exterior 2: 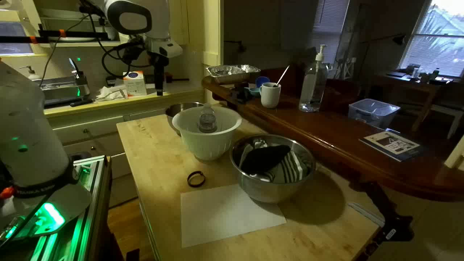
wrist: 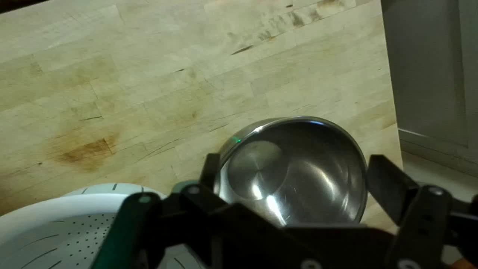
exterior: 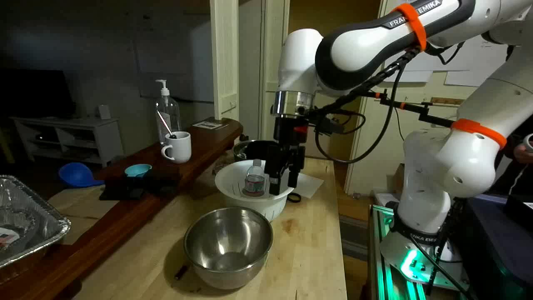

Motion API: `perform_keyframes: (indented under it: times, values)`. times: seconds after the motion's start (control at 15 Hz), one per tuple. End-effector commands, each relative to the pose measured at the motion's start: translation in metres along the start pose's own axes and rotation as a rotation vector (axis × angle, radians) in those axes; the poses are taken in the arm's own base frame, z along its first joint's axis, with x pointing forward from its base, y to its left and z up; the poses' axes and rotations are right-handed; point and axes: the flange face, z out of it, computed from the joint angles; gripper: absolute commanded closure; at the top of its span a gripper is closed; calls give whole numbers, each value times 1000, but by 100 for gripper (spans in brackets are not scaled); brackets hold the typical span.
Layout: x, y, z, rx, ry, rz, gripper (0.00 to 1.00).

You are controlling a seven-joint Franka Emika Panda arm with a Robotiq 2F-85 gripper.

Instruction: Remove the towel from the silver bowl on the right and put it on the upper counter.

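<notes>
The towel (exterior 2: 290, 166), white with dark stripes and with a black part on top, lies in the silver bowl on the right (exterior 2: 273, 190) in an exterior view. In an exterior view that bowl (exterior: 239, 151) is mostly hidden behind the white colander. The upper counter (exterior 2: 326, 127) is the dark-brown ledge beside the worktop; it also shows in an exterior view (exterior: 214, 139). My gripper (exterior: 284, 184) is open and empty, high above the worktop. It also shows in an exterior view (exterior 2: 159, 88). In the wrist view the open fingers (wrist: 293, 170) frame an empty silver bowl (wrist: 321, 149) below.
A white colander (exterior 2: 206, 145) holding a plastic bottle (exterior 2: 207, 119) stands between the bowls. A mug (exterior 2: 270, 96), pump bottle (exterior 2: 312, 87), foil tray (exterior 2: 232, 74) and booklet (exterior 2: 393, 143) are on the ledge. Paper (exterior 2: 228, 214) and a black ring (exterior 2: 196, 179) lie on the worktop.
</notes>
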Motion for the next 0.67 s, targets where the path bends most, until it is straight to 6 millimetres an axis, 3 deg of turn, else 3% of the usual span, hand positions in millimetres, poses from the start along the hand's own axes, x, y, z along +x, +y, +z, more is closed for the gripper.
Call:
perform_keyframes:
  times: [0.0,0.6]
  values:
    - [0,0,0,-1,-1,0,0]
    - [5,2,-2,10,35,46,0]
